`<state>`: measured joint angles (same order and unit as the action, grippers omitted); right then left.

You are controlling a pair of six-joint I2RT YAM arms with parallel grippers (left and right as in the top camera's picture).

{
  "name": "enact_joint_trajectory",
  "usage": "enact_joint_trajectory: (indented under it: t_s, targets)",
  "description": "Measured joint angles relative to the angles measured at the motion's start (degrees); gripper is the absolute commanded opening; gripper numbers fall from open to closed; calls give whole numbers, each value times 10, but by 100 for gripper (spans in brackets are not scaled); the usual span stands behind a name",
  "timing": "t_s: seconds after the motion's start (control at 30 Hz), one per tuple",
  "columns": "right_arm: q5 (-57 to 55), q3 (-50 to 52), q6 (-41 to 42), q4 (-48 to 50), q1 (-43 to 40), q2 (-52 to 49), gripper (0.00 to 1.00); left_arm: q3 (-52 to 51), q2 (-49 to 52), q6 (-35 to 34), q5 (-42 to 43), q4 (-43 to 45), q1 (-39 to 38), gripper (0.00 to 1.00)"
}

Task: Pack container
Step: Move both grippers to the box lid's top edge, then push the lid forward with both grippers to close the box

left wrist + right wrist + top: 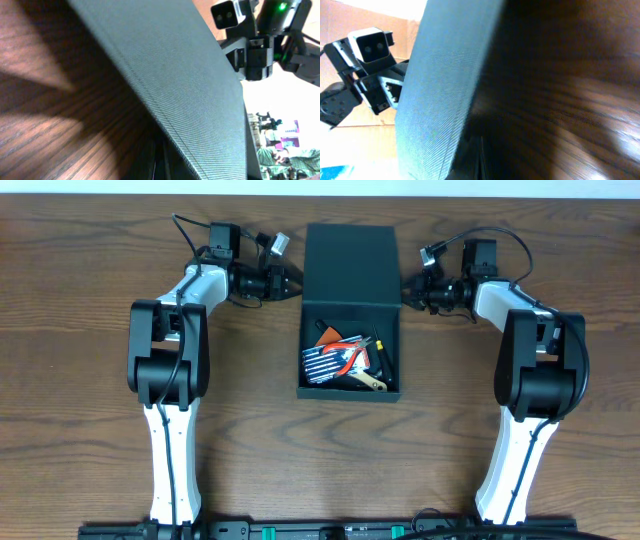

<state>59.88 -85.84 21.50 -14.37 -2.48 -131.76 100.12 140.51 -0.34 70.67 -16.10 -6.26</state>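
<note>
Overhead view: a dark teal-black container (349,392) sits mid-table (80,260), its flap lid (350,265) swung back toward the far edge. Red-handled pliers (352,356) lie inside it. The left hand (296,283), fingers together, is at the lid's left edge. The right hand (406,288), also closed, is at its right edge.

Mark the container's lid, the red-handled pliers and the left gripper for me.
large dark teal-black matte rectangular container (350,265): overhead, centre of its flap lid.
red-handled metal pliers (352,351): overhead, on the red handles.
left gripper (293,283): overhead, closed fingertips beside the lid.
</note>
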Motion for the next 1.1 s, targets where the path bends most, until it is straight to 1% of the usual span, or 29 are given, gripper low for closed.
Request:
enact_joint_trajectory:
  t_s: [0.2,0.4,0.6,0.87,1.0,1.1]
  targets:
    - [12,-33,0,0,3,0,1,0,0,-25,28,31,0,5]
    - [18,-64,0,-5,3,0,1,7,0,-33,45,33,0,5]
    - [25,-82,0,-17,3,0,1,40,-2,-44,52,35,1,6]
    - [52,-104,-3,-24,3,0,1,44,-43,-50,52,34,1,5]
    - [60,-138,-16,-62,9,0,1,45,-78,-58,50,12,1,5]
    - [60,-172,-37,-115,12,0,1,48,-104,-59,38,-18,1,5]
